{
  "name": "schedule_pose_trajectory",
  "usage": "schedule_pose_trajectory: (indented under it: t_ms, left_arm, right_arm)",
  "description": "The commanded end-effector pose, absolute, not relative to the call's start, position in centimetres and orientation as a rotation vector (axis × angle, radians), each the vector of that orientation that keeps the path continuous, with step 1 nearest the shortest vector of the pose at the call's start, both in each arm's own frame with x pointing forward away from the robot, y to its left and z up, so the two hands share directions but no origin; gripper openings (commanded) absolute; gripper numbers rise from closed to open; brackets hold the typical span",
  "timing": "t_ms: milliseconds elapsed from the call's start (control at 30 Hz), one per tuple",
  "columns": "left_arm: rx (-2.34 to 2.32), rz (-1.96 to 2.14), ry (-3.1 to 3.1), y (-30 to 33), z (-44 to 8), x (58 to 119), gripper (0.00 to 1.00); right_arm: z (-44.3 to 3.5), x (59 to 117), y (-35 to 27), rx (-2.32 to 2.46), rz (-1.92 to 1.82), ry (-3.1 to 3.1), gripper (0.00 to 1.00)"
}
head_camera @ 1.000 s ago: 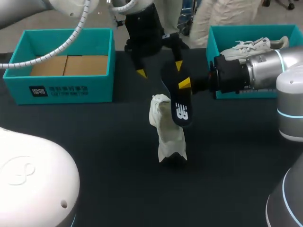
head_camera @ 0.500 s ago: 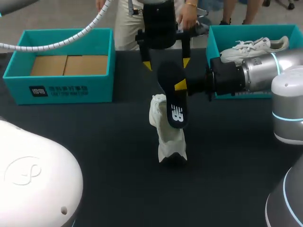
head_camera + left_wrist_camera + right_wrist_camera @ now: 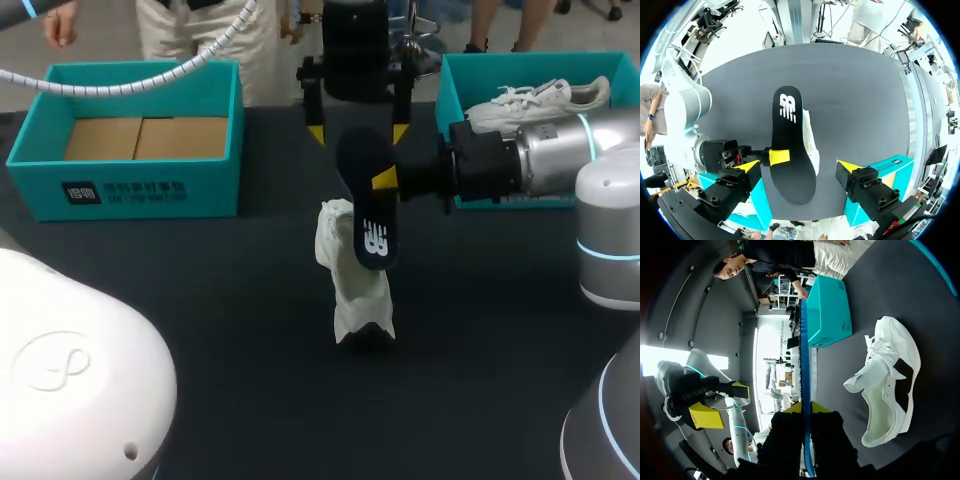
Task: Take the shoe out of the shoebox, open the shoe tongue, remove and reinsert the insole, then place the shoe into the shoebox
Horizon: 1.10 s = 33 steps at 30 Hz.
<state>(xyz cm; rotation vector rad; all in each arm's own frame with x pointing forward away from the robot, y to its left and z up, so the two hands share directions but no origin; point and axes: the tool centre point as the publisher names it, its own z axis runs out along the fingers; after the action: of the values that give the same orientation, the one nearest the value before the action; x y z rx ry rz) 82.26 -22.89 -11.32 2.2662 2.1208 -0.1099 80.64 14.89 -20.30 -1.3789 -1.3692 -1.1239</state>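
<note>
The right gripper (image 3: 385, 180) was clamped on the dark insole (image 3: 370, 205), its 2 yellow tips pinching the insole from both faces toward the toe end. The insole hung tilted in the air, with its printed heel end pointing down over the white shoe (image 3: 352, 285). The shoe rested on the black table (image 3: 200, 300), about midway between the 2 teal boxes, its tongue raised and its mouth open. In the right wrist view the insole (image 3: 805, 390) showed edge-on between the fingers, with the shoe (image 3: 887, 385) ahead of it.

The left gripper (image 3: 358, 132) hung above and behind the insole with its fingers wide apart, holding nothing. In its own wrist view the insole (image 3: 790, 145) lay between its open tips without touching either one.

The empty shoebox (image 3: 140, 185) stood at the left. The right shoebox (image 3: 447, 100) held a second shoe (image 3: 540, 98).

The step in hand looked to be reinsertion. To do it well, the toe end probably needed to enter the mouth first at a shallow slant. The left gripper would best steady the soft upper or hold the tongue back so the insole did not fold.
</note>
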Motion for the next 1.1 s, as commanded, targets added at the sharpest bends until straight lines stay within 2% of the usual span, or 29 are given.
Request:
schedule_pose_trajectory:
  t_ms: [33,1100]
  left_arm:
    - [2.201,-0.124,2.109,-22.8,-11.6,82.1,1.00]
    - [2.201,-0.124,2.109,-22.8,-11.6,82.1,1.00]
  right_arm:
    - [-20.1,80.6,14.9,-1.384,-1.121,-1.375,0.00]
    - [-19.7,80.6,13.5,-1.398,-1.146,-1.370,0.00]
